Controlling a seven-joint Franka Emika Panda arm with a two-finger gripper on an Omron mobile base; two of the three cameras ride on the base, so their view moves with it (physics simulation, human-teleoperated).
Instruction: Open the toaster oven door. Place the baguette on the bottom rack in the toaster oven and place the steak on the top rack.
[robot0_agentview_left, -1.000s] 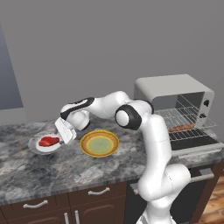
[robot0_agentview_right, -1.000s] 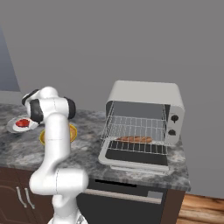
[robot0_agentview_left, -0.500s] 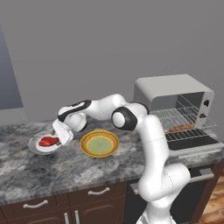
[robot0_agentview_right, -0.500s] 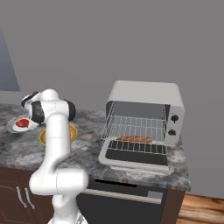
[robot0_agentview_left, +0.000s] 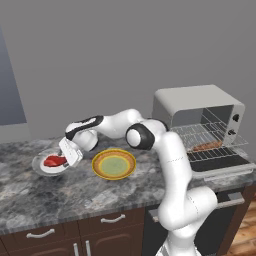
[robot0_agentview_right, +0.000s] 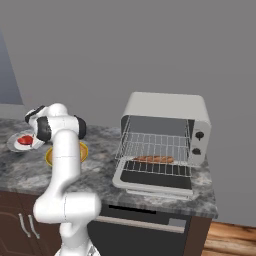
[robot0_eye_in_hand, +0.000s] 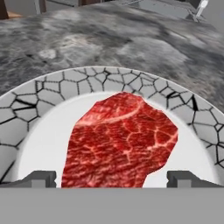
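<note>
Steak (robot0_eye_in_hand: 120, 140) is sitting on the plate (robot0_eye_in_hand: 61, 87); baguette (robot0_agentview_right: 154, 159) is lying in the oven (robot0_agentview_right: 165, 135); gripper (robot0_eye_in_hand: 111, 178) is hovering wide open, empty.

Bright red marbled steak (robot0_eye_in_hand: 120, 142) on white plate (robot0_eye_in_hand: 48, 94) with grey crackle-patterned rim, grey mottled counter (robot0_eye_in_hand: 105, 41).

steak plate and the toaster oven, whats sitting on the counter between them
In the left base view, a yellow-rimmed green plate lies between the white plate holding the steak and the toaster oven, under the arm.
</note>
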